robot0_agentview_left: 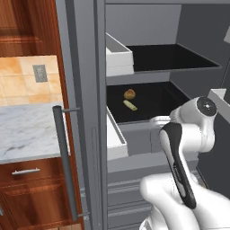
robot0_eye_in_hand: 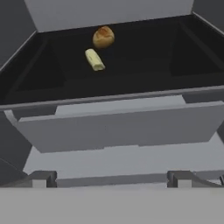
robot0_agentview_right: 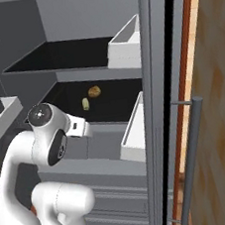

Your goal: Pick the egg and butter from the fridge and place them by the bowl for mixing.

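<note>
The fridge (robot0_agentview_left: 148,134) stood open, its grey walls framing two black-floored shelves, with white door bins (robot0_agentview_left: 117,56) at the side and grey drawers (robot0_eye_in_hand: 118,127) below. Its long grey bar handle (robot0_agentview_left: 63,161) hung on the open door. A marble counter (robot0_agentview_left: 24,130) and brown wooden cupboards (robot0_agentview_left: 31,193) lay to the left, under a tan tiled wall (robot0_agentview_left: 18,81).

The white arm (robot0_agentview_right: 47,137) rose in front of the drawers, bent at the elbow, the hand aimed toward the lower shelf (robot0_eye_in_hand: 131,61). The gripper (robot0_eye_in_hand: 111,178) hung short of the drawer front, its two fingertips (robot0_eye_in_hand: 39,178) spread wide apart and holding nothing.

The butter (robot0_eye_in_hand: 95,59) lay flat on the lower shelf toward its back, its long axis running diagonally from rear-left to front-right in the hand view. A golden-orange lumpy ball (robot0_eye_in_hand: 103,37) rested just behind it, near but apparently not touching.
</note>
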